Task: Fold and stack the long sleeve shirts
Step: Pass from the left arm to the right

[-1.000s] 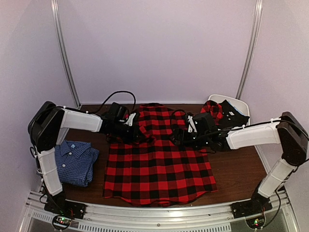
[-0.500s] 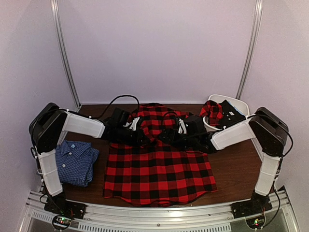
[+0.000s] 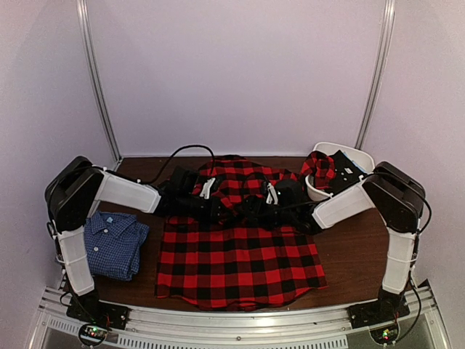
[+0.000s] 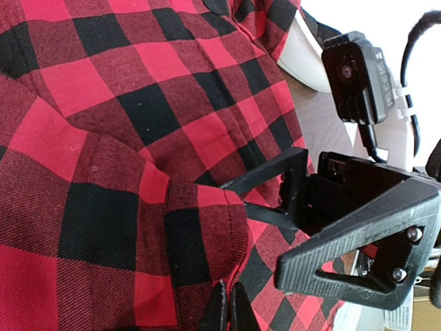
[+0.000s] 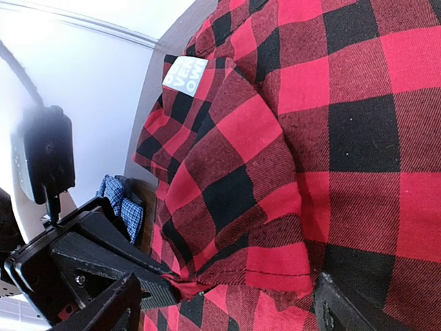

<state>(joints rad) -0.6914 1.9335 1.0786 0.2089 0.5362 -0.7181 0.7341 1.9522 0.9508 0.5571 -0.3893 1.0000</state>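
The red-and-black plaid shirt point(image 3: 240, 254) lies spread over the middle of the table. Its upper part is bunched between both grippers. My left gripper point(image 3: 221, 209) is shut on a raised fold of plaid point(image 4: 207, 234); its closed fingertips point(image 4: 219, 310) pinch the hemmed edge. My right gripper point(image 3: 251, 207) is open, its wide-spread fingers point(image 4: 344, 255) just right of that fold. In the right wrist view the right gripper point(image 5: 227, 317) spans a plaid fold point(image 5: 275, 262), without gripping. The blue check shirt point(image 3: 112, 243) lies folded at the left, apart from both grippers.
A white basket point(image 3: 360, 154) at the back right holds another red plaid and black garment point(image 3: 327, 169). A white label point(image 5: 185, 74) shows on the plaid near the collar. Cables run from the left arm across the back of the table.
Both grippers have moved inward over the plaid shirt's upper part and now nearly meet at its middle. The fabric there is drawn toward the centre.
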